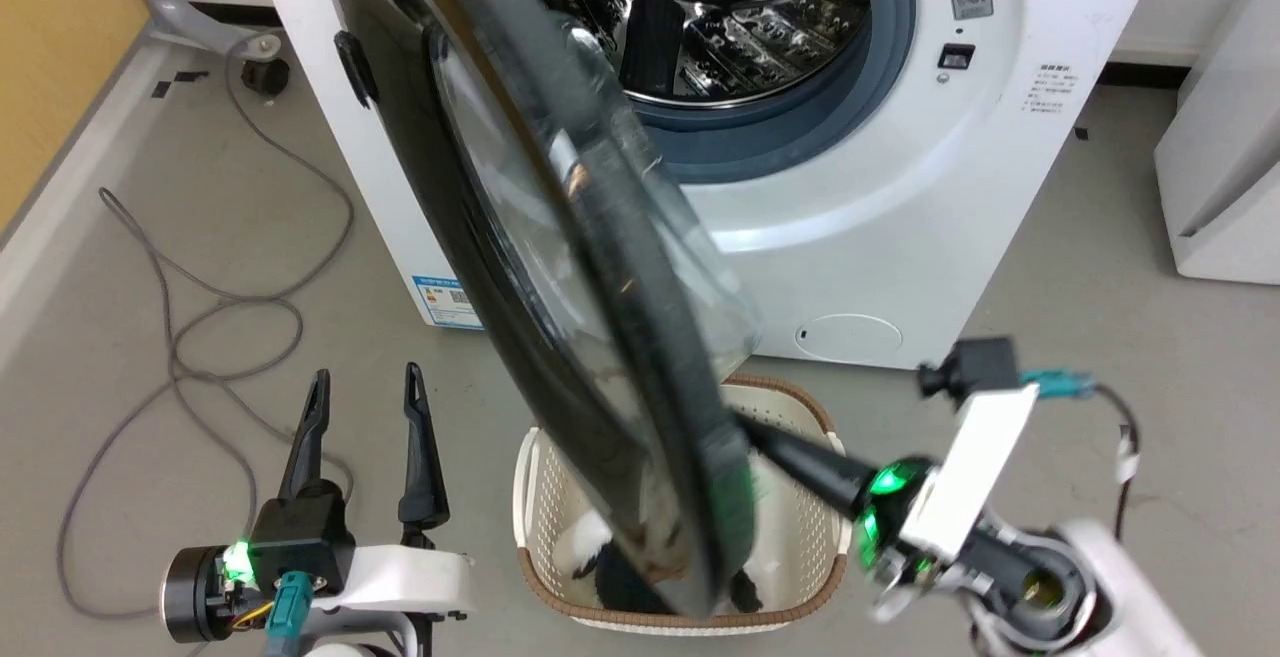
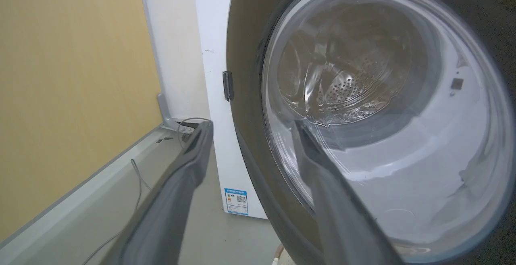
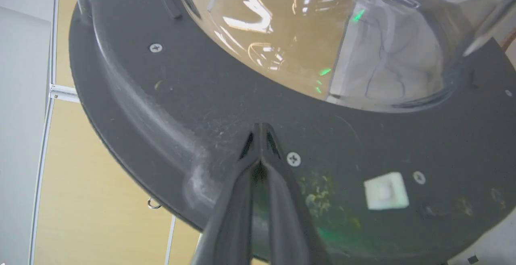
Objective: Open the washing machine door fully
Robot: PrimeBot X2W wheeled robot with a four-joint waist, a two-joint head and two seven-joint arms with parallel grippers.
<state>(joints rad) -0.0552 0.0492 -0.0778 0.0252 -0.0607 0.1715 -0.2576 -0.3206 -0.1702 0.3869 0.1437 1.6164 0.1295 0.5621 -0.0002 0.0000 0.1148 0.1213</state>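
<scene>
One washing machine point(image 1: 850, 237) here, a white front loader, and its one washing machine door point(image 1: 560, 267) is swung well out from the opening. It's hinged on the robot's left side, and its free edge hangs over a basket point(image 1: 800, 407). The door has a wide glossy black rim around a bulging clear glass bowl. Behind it there's one shiny perforated steel drum point(image 1: 720, 27) inside a smooth grey rubber gasket point(image 1: 880, 87).

Two grippers, two long dark tapered fingers each. The left gripper point(image 1: 365, 407) is spread wide with nothing in it, raised well above the floor left of the door. The right gripper point(image 3: 261, 132) has its fingers pinched together on nothing. The tips are up against the matte, scuffed inner face of the rim, probably touching, though that's hard to be sure of from this angle.

On that inner face I count three cross-head screws for sure and one small white square block point(image 3: 385, 190).

The single basket is cream slatted plastic with a brown woven rim. One grey cable point(image 1: 170, 337) loops across the floor, and there's one blue label sticker point(image 1: 445, 299) low on the washer.
</scene>
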